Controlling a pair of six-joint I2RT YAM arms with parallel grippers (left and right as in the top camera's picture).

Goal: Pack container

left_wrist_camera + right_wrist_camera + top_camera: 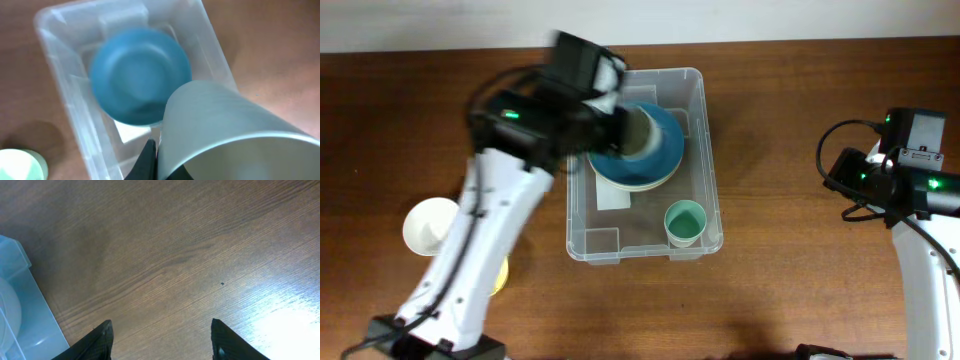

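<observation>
Left arm [500,200] comes in from the near left and bends up and right over the container [712,180], which sits mid-table. My left jaws are clenched on the wall of a grey cup [642,130], held tilted above the blue bowl [670,155] in the container's far half. The left wrist view is blurry: one black finger [147,162] lies beside the cup wall, and the other shows inside the cup's mouth. A green cup [684,222] stands in the container's near right corner. A white cup [430,225] is on the table [800,280] at left. A yellow thing [502,275] is mostly hidden under my arm, and I can't tell what it is. Right arm [920,250] is at the right edge, well apart from the container. My right jaws are released over wood, and the wrist view cuts the container off at its left edge.
</observation>
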